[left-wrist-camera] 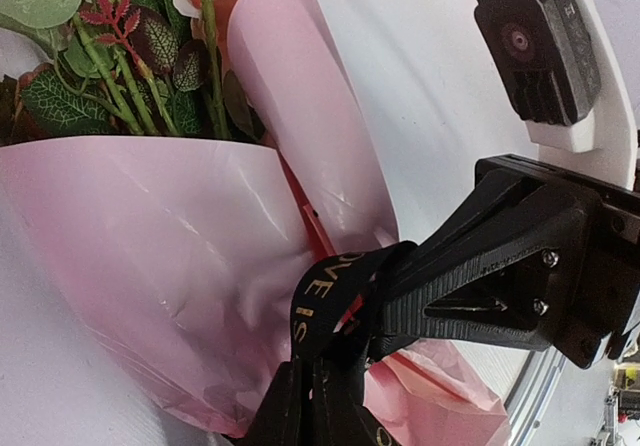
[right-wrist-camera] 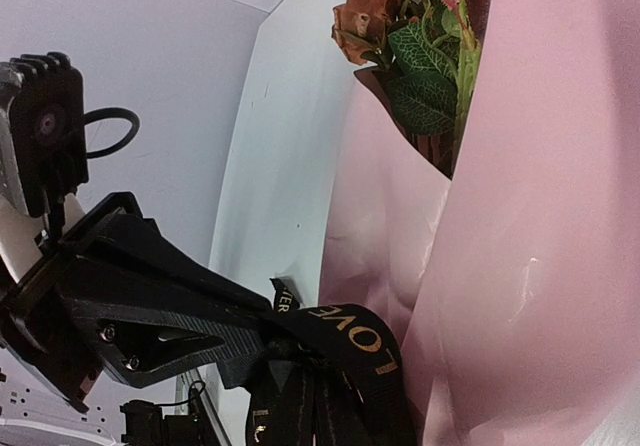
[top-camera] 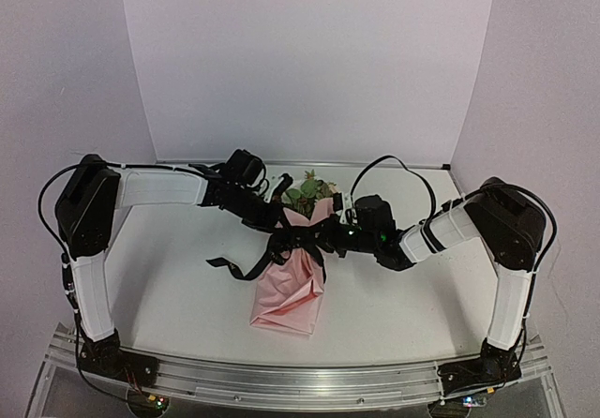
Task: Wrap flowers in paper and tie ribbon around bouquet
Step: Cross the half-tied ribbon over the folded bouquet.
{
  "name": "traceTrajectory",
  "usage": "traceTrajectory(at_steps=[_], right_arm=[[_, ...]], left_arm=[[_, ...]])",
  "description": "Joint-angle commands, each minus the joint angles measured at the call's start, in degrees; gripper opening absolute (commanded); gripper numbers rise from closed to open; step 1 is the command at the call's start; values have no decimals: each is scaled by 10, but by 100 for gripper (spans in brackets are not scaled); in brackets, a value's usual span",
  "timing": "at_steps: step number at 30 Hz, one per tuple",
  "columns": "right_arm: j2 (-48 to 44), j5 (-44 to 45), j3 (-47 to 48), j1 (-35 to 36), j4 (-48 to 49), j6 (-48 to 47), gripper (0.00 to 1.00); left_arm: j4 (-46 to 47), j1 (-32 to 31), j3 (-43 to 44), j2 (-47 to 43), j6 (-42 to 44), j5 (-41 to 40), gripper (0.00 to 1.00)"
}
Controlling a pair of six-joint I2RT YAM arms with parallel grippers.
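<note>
The bouquet [top-camera: 292, 277] lies flat on the counter [top-camera: 422, 296] midway between my two arms, wide end away from the bases and folded narrow end toward them. The flowers [left-wrist-camera: 130, 56] show only at the open mouth of the paper [left-wrist-camera: 150, 266]: green and dark veined leaves, a red sprig and a pale bloom. The stems are hidden inside the cone.

The ribbon [left-wrist-camera: 315, 296], black with light lettering, crosses the cone at its waist, where the paper pinches in. A loose tail trails onto the counter on the left side.

The left arm [top-camera: 159, 188] and right arm [top-camera: 450, 231] meet over that waist from opposite sides. The left jaws are closed, pinching the ribbon just beside the paper. The right jaws are likewise closed, with a loop of ribbon caught at their tips. The wrist views show the two sets of tips nearly touching.

I judge this to be the knotting step, with the wrap itself done. I keep the cone lying down so the counter bears its weight and the paper cannot unroll. I hold the jaws opposed so that any pull runs across the waist rather than along the cone. The paper is thin and creased, and a hard tug could crush or shift it.
</note>
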Motion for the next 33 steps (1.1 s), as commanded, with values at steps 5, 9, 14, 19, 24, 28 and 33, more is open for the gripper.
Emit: traceTrajectory(at_steps=[5,9,14,19,24,28,33], right_arm=[[5,-2,21,-1,22,-1,1],[6,2,24,-1,21,-3,1],[15,5,28,4,22,-1,1],[20,7,36,5,22,1,1],[27,6,33,8,19,2,1],[29,3,28,13,18,0,1],[48,-15,43,17,19,12,1]], left_arm=[[87,-17,-37,-58,-24,23,0],[112,-26,-59,-73,-42,42,0],[157,-35,-88,-99,-75,47,0],[181,-47,-112,-98,-92,67,0],[206,-61,-128,-98,-105,60,0],[204,-63,-123,-82,-110,57,0],[213,-65,-113,-73,-111,43,0]])
